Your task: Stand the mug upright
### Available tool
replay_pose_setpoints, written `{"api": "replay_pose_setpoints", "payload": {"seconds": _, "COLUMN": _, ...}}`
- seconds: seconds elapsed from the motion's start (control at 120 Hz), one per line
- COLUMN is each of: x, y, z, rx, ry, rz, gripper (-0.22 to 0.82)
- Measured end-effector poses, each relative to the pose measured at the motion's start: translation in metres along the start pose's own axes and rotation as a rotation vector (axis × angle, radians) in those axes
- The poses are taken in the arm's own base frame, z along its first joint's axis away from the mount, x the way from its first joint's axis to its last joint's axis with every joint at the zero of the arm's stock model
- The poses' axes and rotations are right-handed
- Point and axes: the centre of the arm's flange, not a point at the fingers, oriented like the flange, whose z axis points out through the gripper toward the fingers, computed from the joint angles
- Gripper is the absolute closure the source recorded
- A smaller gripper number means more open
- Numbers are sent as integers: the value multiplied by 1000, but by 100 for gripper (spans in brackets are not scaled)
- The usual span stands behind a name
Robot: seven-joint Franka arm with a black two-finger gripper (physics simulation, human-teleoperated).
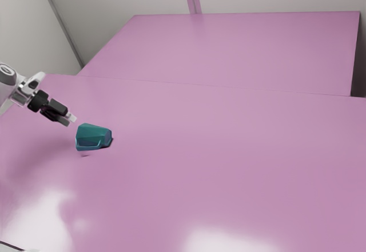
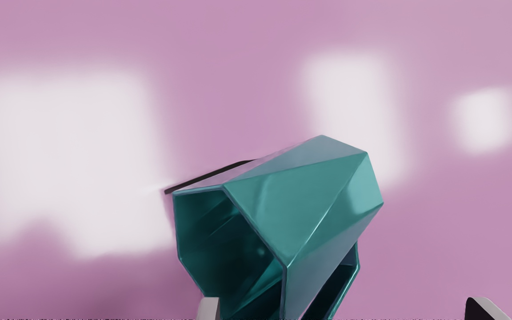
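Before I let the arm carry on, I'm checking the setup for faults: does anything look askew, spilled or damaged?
Yes: the faceted teal mug lies on its side on the glossy pink table, its open mouth facing sideways instead of up. I see no spill or crack.

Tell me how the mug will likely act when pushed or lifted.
The mug should resist free rolling: its sides are flat facets, and the handle juts out. Its thin rim suggests a stiff wall, perhaps light for its size. The glossy surface may make it somewhat slippery.
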Motion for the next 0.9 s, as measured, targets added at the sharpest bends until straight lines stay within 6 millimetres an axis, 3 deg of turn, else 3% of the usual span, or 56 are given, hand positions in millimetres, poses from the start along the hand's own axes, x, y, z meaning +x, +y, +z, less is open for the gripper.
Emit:
{"api": "replay_pose_setpoints", "payload": {"seconds": 0.375, "x": -14, "y": -26, "z": 35, "rx": -146, "ry": 39, "rz": -89, "gripper": 0}}
{"api": "replay_pose_setpoints", "payload": {"seconds": 0.617, "x": -16, "y": -31, "z": 57, "rx": -245, "ry": 59, "rz": -122, "gripper": 0}}
{"api": "replay_pose_setpoints", "payload": {"seconds": 0.9, "x": -21, "y": -34, "z": 61, "rx": -313, "ry": 64, "rz": -137, "gripper": 16}}
